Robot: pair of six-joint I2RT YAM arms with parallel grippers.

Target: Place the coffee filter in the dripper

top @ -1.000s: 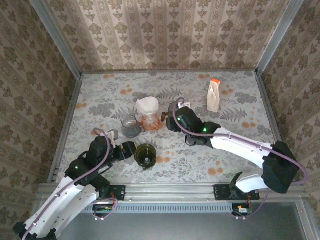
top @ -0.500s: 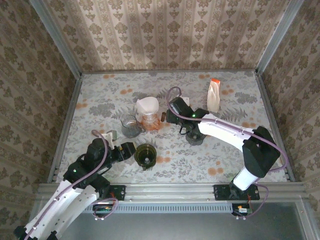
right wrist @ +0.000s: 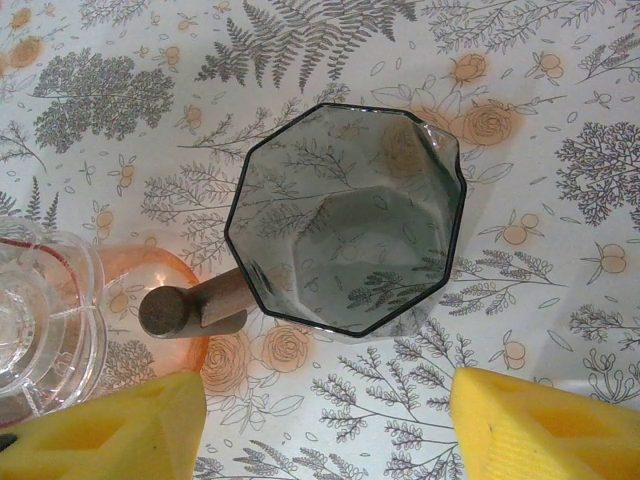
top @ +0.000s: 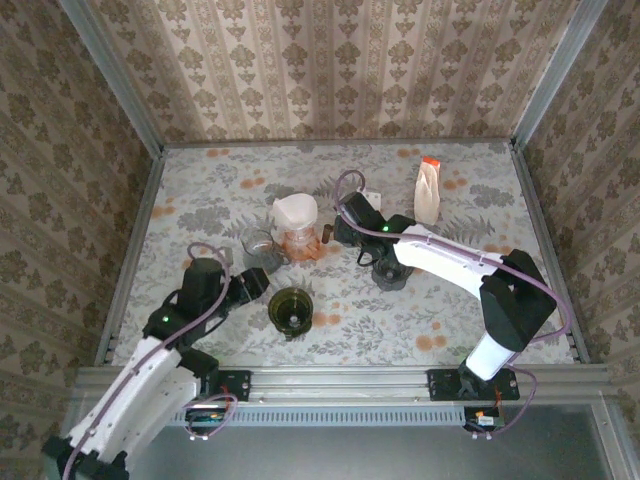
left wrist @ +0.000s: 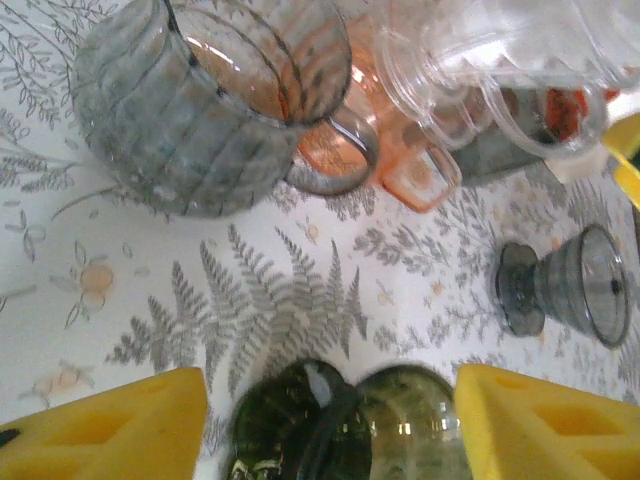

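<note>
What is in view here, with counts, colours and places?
white paper coffee filter: 1, white, in the clear dripper
clear plastic dripper, orange base: 1, clear, mid-table
ribbed grey glass cup: 1, grey, left of that dripper
dark green glass vessel: 1, green, ahead of left gripper
smoky octagonal glass jug, wooden handle: 1, grey, below right gripper
small smoky glass cone: 1, grey, right of centre
white container with orange cap: 1, white, far right
floral tablecloth: 1, pale, whole table
left gripper: 1, yellow-fingered, open, near left
right gripper: 1, yellow-fingered, open, mid-table
</note>
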